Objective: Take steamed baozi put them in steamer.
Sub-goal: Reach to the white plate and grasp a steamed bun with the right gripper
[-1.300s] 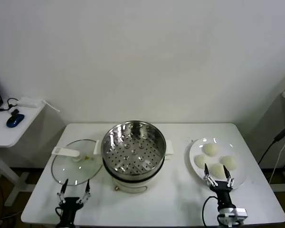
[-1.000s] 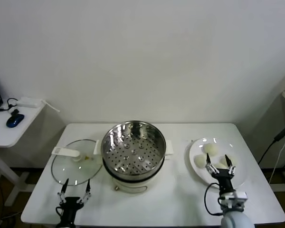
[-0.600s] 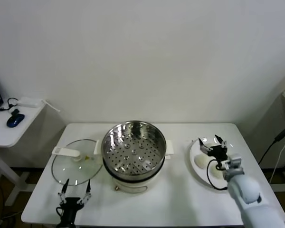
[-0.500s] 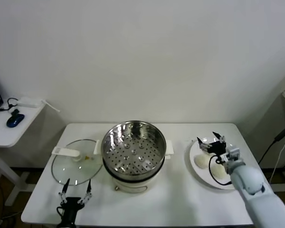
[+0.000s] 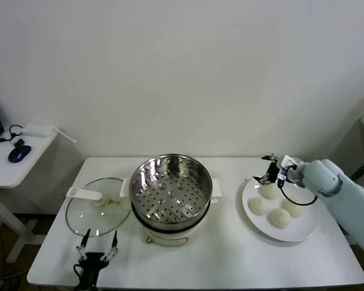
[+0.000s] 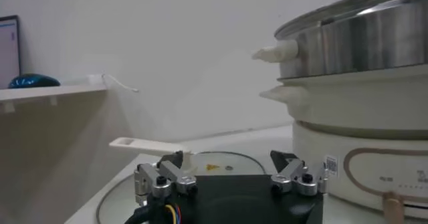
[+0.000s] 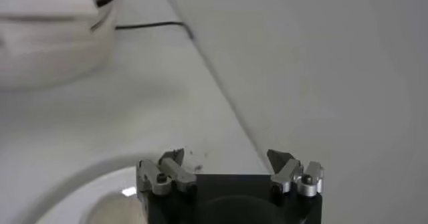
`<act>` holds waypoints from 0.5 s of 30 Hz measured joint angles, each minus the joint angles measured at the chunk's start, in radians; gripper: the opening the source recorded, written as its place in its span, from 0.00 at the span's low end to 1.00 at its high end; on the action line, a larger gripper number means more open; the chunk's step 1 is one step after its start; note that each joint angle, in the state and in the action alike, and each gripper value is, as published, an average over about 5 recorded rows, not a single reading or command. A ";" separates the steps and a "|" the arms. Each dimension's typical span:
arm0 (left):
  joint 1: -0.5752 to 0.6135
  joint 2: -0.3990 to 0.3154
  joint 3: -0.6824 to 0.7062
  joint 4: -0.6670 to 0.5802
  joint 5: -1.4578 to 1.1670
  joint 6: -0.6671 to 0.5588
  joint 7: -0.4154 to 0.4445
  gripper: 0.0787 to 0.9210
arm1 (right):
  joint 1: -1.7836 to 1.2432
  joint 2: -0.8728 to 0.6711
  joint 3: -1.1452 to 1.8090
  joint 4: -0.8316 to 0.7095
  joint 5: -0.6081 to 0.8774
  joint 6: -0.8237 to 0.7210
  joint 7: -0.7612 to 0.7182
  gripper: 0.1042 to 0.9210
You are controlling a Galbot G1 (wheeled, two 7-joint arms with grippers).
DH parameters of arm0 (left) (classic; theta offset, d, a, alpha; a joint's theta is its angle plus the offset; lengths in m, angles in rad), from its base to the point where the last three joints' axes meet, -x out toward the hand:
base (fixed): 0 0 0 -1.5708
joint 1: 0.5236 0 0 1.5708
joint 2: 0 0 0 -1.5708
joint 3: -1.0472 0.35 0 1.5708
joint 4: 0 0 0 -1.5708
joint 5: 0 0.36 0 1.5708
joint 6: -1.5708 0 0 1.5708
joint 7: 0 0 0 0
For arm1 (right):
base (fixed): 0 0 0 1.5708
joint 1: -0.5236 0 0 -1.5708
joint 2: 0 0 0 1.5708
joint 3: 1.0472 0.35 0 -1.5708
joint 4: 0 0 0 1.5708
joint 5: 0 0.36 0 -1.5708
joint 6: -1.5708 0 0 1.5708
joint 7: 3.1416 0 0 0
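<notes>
Steamer (image 5: 170,195) empty, four steamed baozi (image 5: 279,217) on plate (image 5: 303,231) — right end effector (image 5: 272,171) released, above them.

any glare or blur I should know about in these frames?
Head view: the steamer mirrors the room and the glass lid shows faint reflections; otherwise evenly lit. Right wrist view: pot base soft, out of focus. Left wrist view: sharp.

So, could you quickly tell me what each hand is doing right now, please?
Left hand: open, empty, parked near the round glass lid.
Right hand: open, empty, over the flat white plate.
</notes>
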 measured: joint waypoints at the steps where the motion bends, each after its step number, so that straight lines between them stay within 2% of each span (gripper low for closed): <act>1: -0.001 0.000 0.001 0.002 0.001 -0.001 0.000 0.88 | 0.039 -0.002 -0.045 -0.016 0.002 0.016 -0.027 0.88; 7: -0.004 0.002 0.003 0.012 0.008 -0.007 0.000 0.88 | 0.218 0.015 -0.269 -0.119 -0.001 0.079 -0.147 0.88; 15: -0.003 0.009 -0.009 0.017 0.006 -0.008 0.001 0.88 | 0.325 0.098 -0.408 -0.281 -0.025 0.136 -0.240 0.88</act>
